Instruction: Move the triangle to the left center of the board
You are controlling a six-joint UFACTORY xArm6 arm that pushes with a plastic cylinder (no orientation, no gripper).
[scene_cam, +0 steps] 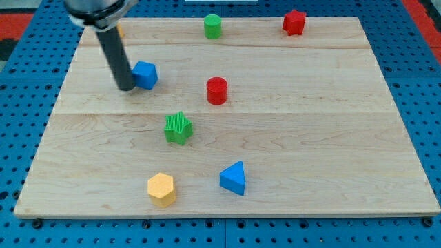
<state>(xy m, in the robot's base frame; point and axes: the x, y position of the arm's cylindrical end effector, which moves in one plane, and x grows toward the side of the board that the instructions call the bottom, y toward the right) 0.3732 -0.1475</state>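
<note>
Filling most of the view is a pale wooden table (310, 138) made of long planks, resting on a blue pegboard surface (420, 83). Next in size is the dark straight rod (114, 52) of the arm, coming down from the table's top left corner. My tip (127, 88) rests on the wood near the left edge, in the upper part of the table, just beside the left side of a blue block of faceted shape (145, 74); whether they touch cannot be told. No claw shows, only the rod, so nothing can be said of it being apart or together.

A blue triangular block (233, 178), the task's thing, lies near the bottom edge, at about the middle, well apart from my tip. A yellow hexagonal block (161, 189) sits near it toward the bottom left corner. A green star-shaped block (178, 127) is left of the table's centre. A red cylinder (217, 90) stands near the centre. A green cylinder (212, 26) stands at the top edge, and a red faceted block (294, 22) sits further toward the top right corner. A sliver of something yellow (120, 29) peeks out behind the rod.
</note>
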